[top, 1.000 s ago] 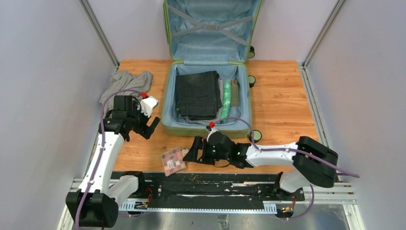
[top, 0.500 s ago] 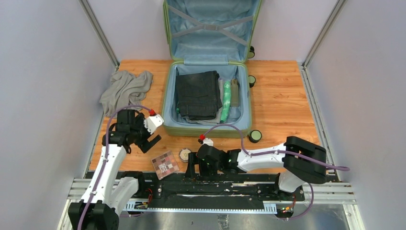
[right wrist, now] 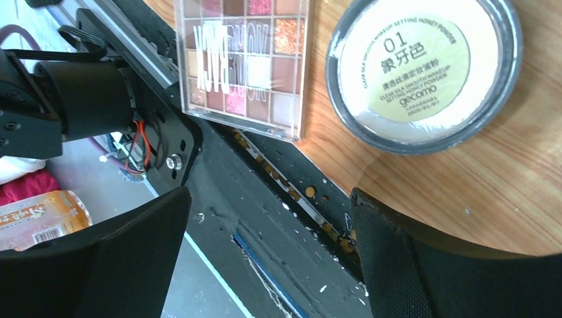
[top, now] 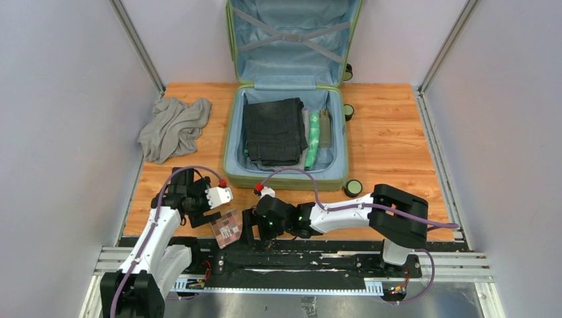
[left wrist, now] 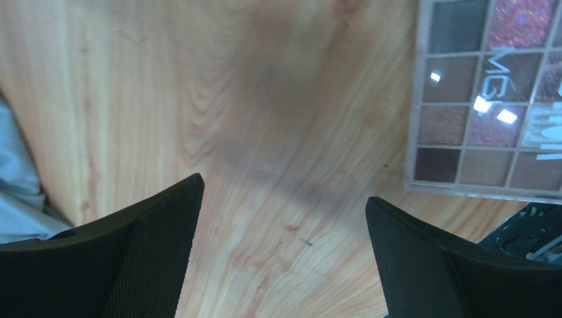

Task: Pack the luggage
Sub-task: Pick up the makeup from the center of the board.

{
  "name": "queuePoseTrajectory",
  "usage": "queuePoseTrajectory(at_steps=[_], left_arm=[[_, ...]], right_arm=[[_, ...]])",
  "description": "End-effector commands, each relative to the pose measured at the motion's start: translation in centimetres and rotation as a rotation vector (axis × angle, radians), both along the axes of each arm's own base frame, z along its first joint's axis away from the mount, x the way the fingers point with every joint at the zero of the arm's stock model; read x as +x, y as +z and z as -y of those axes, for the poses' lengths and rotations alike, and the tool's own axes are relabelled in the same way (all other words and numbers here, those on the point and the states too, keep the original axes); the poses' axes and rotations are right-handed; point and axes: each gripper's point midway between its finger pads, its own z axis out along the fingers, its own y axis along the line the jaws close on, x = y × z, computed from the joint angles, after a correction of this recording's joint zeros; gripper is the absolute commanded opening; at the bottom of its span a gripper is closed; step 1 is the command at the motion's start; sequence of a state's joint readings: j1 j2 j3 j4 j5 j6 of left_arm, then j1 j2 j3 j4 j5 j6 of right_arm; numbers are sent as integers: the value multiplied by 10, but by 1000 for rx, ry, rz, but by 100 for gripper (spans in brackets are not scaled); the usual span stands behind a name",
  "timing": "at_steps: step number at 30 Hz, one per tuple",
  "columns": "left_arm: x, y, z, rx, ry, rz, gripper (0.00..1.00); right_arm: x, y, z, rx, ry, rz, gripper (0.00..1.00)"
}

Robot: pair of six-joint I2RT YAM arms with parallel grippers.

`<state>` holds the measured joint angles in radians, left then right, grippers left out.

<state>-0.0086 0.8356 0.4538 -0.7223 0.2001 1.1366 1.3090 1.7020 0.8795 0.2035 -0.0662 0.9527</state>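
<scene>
The luggage (top: 285, 173) lies open at the back middle, lid (top: 291, 33) upright, with dark folded jeans (top: 273, 131) and a green roll (top: 313, 139) inside. An eyeshadow palette (top: 227, 227) (left wrist: 490, 99) (right wrist: 242, 63) lies at the table's front edge. A round powder compact (right wrist: 424, 73) sits just right of it. My left gripper (top: 209, 217) (left wrist: 283, 192) hangs open over bare wood beside the palette's left side. My right gripper (top: 249, 228) (right wrist: 268, 195) is open too, low over the front edge by the compact, with nothing between its fingers.
A crumpled grey cloth (top: 173, 127) lies at the back left of the wooden table (top: 391, 132). The black base rail (top: 298, 255) runs along the near edge. A suitcase wheel (top: 353, 188) sticks out beside the right arm. White walls close both sides.
My left gripper has come from near the grey cloth toward the front, down beside the palette. My right gripper has slid left and nearer the front edge, over the compact. The palette shifted slightly left.
</scene>
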Motion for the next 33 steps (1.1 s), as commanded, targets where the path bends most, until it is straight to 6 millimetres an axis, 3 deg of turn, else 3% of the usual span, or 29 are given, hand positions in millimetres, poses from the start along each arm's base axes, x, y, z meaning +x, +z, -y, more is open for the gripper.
queuePoseTrajectory(at_steps=[1, 9, 17, 23, 29, 33], left_arm=[[-9, -20, 5, 22, -144, -20, 96], [-23, -38, 31, -105, -254, -102, 94], [-26, -34, 48, -147, -351, -89, 93], [-36, -41, 52, -101, -439, -86, 92], [-32, -15, 63, -132, -479, 23, 92], [-34, -9, 43, -10, -502, -6, 92]], right_arm=[[-6, -8, 6, -27, -9, -54, 93], [-13, -35, 41, 5, -268, -353, 92], [-12, -31, 56, 59, -406, -410, 92], [-8, -32, 46, 88, -409, -428, 92], [-1, -26, 37, 116, -406, -390, 91], [0, -27, 34, 114, -402, -385, 91]])
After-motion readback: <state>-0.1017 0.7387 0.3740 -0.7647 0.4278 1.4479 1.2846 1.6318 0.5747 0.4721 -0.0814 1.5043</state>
